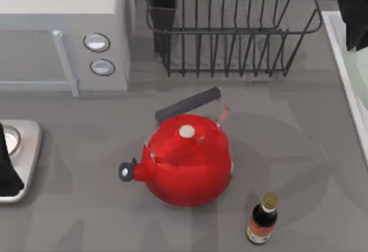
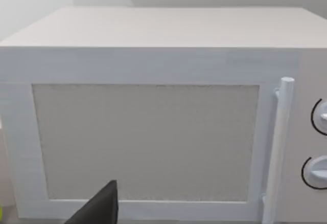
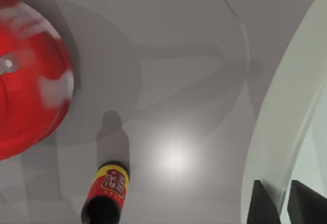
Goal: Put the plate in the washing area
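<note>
My right claw (image 3: 278, 203) is at the table's far right edge, over the white rectangular sink basin with its raised pale rim (image 1: 339, 45). In the right wrist view its 2 dark fingers (image 3: 263, 203) sit close together either side of a thin pale rim, which looks like the edge of the large glossy mint-green plate (image 3: 278, 132); narrow grip, holding the plate. In the top view the plate is a pale green patch (image 1: 361, 76) inside the basin area at the right edge, under the dark arm. My left claw (image 1: 8, 168) is parked at the table's left edge, over a small silver tray-like unit (image 1: 29, 148); I cannot tell whether it is wide or narrow. The left wrist view faces the white microwave (image 2: 148, 132), its door closed. The shiny red kettle with dark handle (image 1: 187, 160) stands mid-table, a small dark sauce bottle with red label (image 1: 263, 218) near it on the right, and the black wire dish rack (image 1: 230, 27) behind.
</note>
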